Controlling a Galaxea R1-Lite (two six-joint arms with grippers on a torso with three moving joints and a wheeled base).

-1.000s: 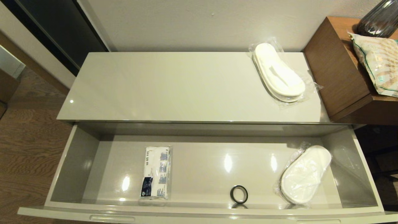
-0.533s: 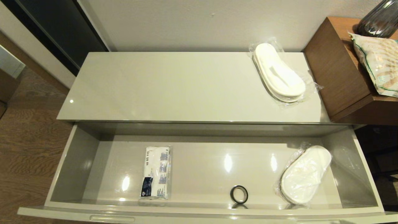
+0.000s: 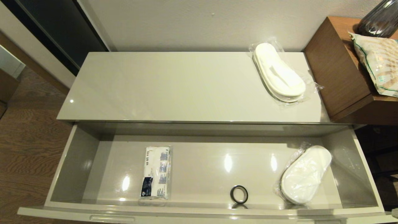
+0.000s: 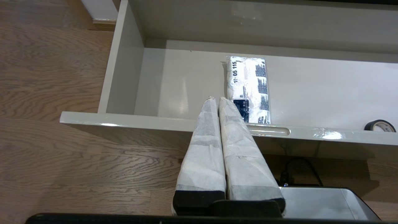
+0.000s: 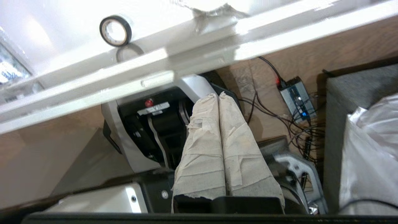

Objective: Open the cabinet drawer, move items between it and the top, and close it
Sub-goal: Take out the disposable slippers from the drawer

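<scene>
The cabinet drawer [image 3: 199,161] stands pulled fully out below the top [image 3: 174,87]. One wrapped slipper pack [image 3: 278,73] lies on the top at its right end. A second pack [image 3: 304,174] lies inside the drawer at the right. Only the tip of my right gripper shows at the bottom right edge of the head view. In the left wrist view my left gripper [image 4: 217,99] is shut and empty, just outside the drawer's front edge [image 4: 140,119], beside its left slot [image 4: 269,130]. My right gripper [image 5: 218,95] is shut and empty, just outside the drawer's front [image 5: 93,90], over the robot's base.
A white packet with blue print [image 3: 155,172] and a small black ring [image 3: 238,194] lie in the drawer. The brown side table [image 3: 342,71] abuts the cabinet's right end and carries a patterned bag [image 3: 377,62]. Cables and a small box [image 5: 295,96] lie on the floor.
The slipper packs, the packet and the ring have not moved. A small grey bit has appeared at the bottom right corner of the head view.
</scene>
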